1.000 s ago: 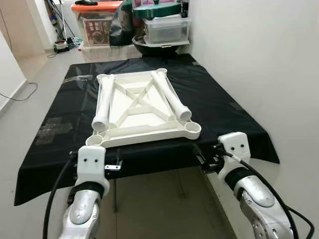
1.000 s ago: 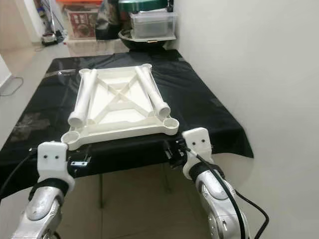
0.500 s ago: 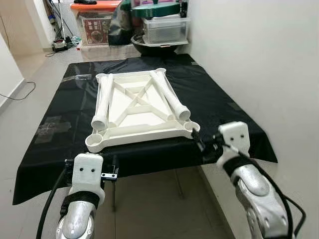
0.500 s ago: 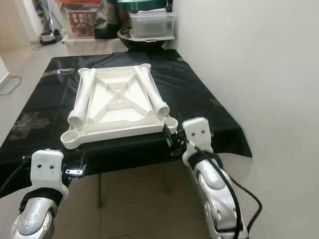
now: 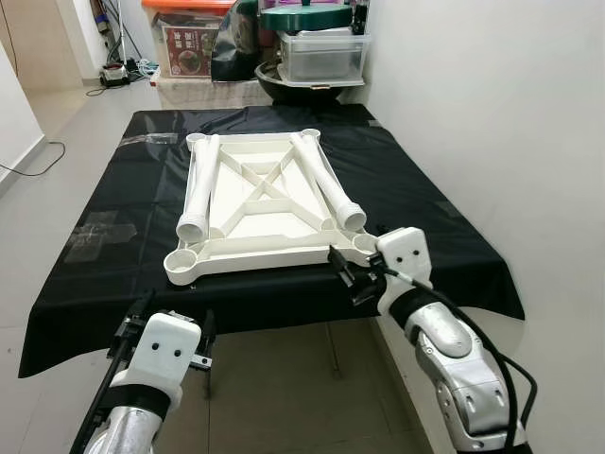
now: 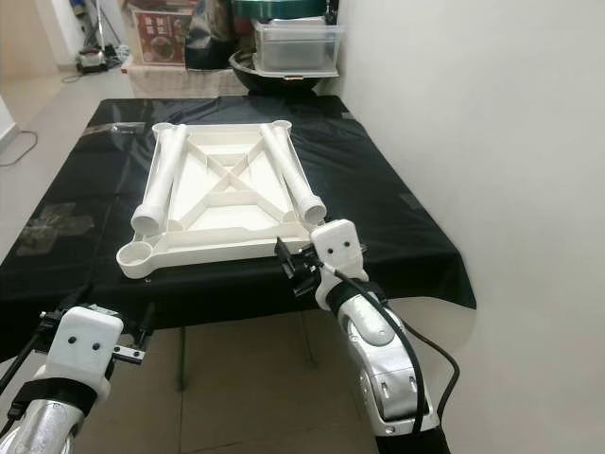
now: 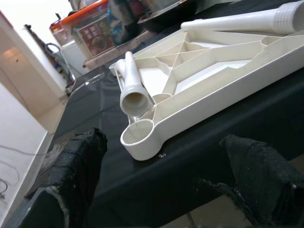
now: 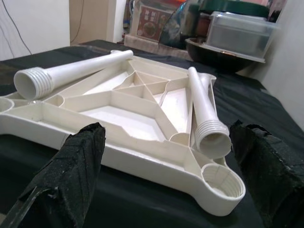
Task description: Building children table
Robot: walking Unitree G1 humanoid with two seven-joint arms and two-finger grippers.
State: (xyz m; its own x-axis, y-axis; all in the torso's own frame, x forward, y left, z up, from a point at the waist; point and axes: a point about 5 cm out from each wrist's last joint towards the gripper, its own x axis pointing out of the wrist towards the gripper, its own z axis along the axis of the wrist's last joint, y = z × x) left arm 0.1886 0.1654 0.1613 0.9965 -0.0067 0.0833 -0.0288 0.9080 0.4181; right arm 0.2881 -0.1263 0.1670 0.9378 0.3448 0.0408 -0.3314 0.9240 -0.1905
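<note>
Head views: right gripper (image 5: 348, 274) hovers at the near right corner of the tabletop (image 5: 269, 213), fingers spread wide, tips just short of the corner socket (image 5: 364, 242). The tabletop lies upside down, ribs up, on a black cloth (image 5: 425, 218) that drapes the work surface ahead of both grippers. Two white legs (image 5: 326, 182) rest loose on the ribs: one ends just beyond the right gripper, the other (image 5: 198, 187) lies along the far side from it. Left gripper (image 5: 161, 326) hovers just in front of the cloth's near edge and well short of the tabletop, fingers apart. Storage boxes (image 5: 321, 52) stand far beyond the cloth.

Left wrist view: both fingers (image 7: 78, 161) stand wide apart, nothing between them. Ahead lies the near left socket (image 7: 137, 135), with an open leg end (image 7: 135, 102) just behind it. The cloth edge sits between gripper and socket.

Right wrist view: fingers (image 8: 78, 166) are spread wide and hold nothing. The threaded socket (image 8: 223, 183) lies close ahead, toward one finger. A leg's threaded end (image 8: 211, 133) sits just behind that socket; the second leg's threaded end (image 8: 33, 80) lies beyond the other finger.
</note>
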